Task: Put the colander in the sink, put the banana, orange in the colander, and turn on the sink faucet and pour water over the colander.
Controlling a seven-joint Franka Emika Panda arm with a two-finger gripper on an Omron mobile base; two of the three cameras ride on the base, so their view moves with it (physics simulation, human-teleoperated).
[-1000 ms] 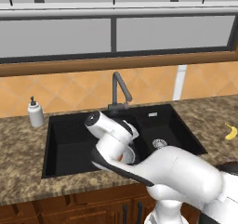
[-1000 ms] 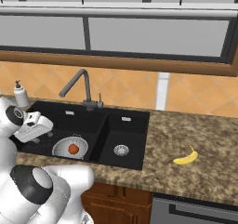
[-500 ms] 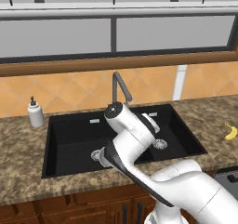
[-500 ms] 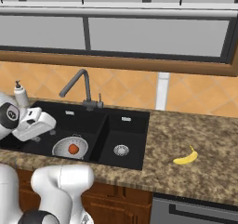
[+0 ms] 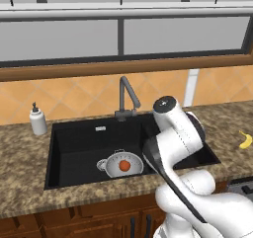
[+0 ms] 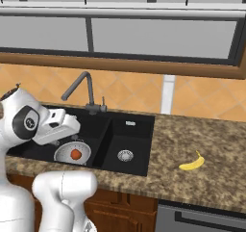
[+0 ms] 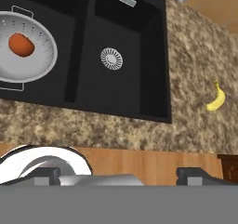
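The silvery colander (image 5: 120,164) sits in the wider basin of the black sink (image 5: 74,143), and the orange (image 5: 125,166) lies inside it. In the hand view the colander (image 7: 25,51) with the orange (image 7: 21,44) is at the upper left. The yellow banana (image 7: 216,97) lies on the granite counter to the right of the sink (image 7: 60,4); it is also on the counter in the base views, banana (image 6: 192,162) and banana (image 5: 244,139). My gripper (image 7: 121,175) is open and empty, above the counter's front edge. The dark faucet (image 5: 126,96) stands behind the sink.
A white soap dispenser (image 5: 37,121) stands on the counter left of the sink. The narrower basin holds a steel drain (image 7: 111,59). My white arm covers much of that basin in the left base view. Speckled granite counter (image 6: 192,135) stretches to the right.
My arm has swung from over the colander's basin toward the right, uncovering the colander in the left base view. The orange, colander and banana have stayed put. The gripper stayed open.
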